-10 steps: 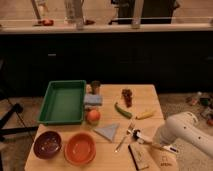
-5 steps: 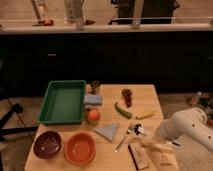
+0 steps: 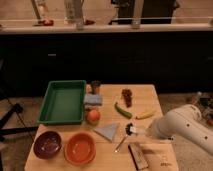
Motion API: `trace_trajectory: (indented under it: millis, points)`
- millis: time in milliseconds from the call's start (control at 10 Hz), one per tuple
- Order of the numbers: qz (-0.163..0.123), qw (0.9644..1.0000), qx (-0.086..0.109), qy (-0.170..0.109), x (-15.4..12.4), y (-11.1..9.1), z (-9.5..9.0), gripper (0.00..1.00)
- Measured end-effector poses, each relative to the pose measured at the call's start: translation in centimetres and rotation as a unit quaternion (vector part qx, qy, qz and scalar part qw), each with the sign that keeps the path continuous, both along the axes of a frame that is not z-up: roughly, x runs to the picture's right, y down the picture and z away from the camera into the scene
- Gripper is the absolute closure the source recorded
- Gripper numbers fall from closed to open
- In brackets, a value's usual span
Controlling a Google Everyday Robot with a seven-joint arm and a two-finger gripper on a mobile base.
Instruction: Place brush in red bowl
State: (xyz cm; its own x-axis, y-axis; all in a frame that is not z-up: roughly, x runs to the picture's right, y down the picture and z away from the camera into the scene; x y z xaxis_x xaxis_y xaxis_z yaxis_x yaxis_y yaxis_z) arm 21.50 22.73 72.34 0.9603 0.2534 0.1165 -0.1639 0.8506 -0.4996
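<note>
The brush (image 3: 131, 129) is off the table, its small black head pointing left and its white handle running right into my gripper (image 3: 143, 131). The gripper, at the end of the white arm (image 3: 185, 127) coming in from the right, is shut on the handle. It hangs above the table's front right, right of the fork. The red bowl (image 3: 80, 148) stands at the front left, well left of and below the brush head, with nothing in it.
A dark purple bowl (image 3: 48, 144) sits left of the red one. A green tray (image 3: 62, 102), blue sponge (image 3: 93, 99), orange fruit (image 3: 92, 116), grey napkin (image 3: 107, 131), fork (image 3: 120, 144), wooden block (image 3: 138, 156), green pepper (image 3: 122, 110), banana (image 3: 145, 114) and grapes (image 3: 127, 96) lie on the table.
The gripper has lifted the brush from the table's front right and carried it up and to the left, toward the middle.
</note>
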Motion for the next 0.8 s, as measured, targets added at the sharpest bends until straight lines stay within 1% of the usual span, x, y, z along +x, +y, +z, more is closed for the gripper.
trace_trajectory:
  millis: [200,300,400,800]
  points:
    - [-0.032,0.9991,0.014,-0.025,-3.2,-0.8,-1.3,1.0]
    - [-0.049,0.9977,0.022,-0.04,-5.1,-1.2,-2.3,1.0]
    - [-0.053,0.9974,0.024,-0.043,-5.5,-1.3,-2.5,1.0]
    - [-0.053,0.9974,0.025,-0.043,-5.5,-1.3,-2.5,1.0]
